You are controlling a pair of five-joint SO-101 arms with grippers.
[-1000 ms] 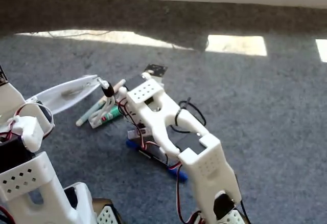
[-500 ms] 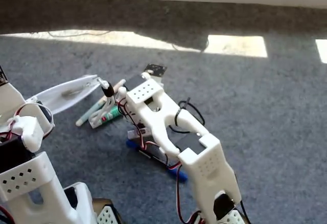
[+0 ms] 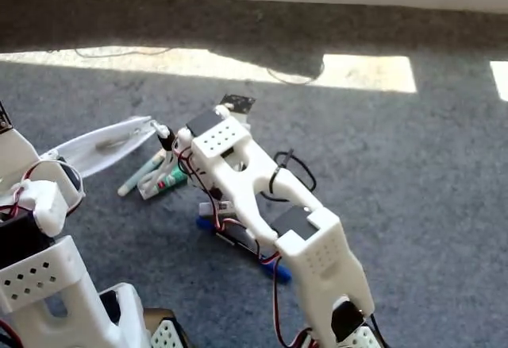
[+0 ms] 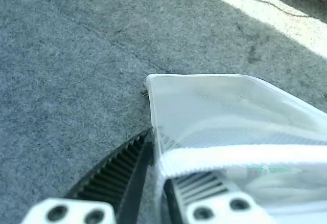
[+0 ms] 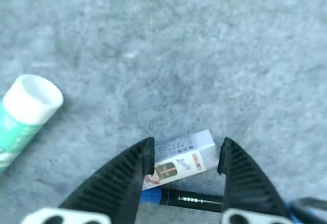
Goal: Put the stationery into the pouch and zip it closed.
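I am working with the right gripper spread wide, its jaws standing on either side of a small white block, an eraser by the look of it, and gripping nothing yet. The block is lying on the carpet, resting against a black pen, with a green-and-white tube well off to one side. I am judging the block to be light, fairly firm and smooth-sleeved, so I am planning to pinch it across its short sides at mid-length, where it should not swivel or drag the pen along. The left gripper is clamped on the rim of the pouch, a soft, floppy mesh bag that is sagging and will need its mouth held up.
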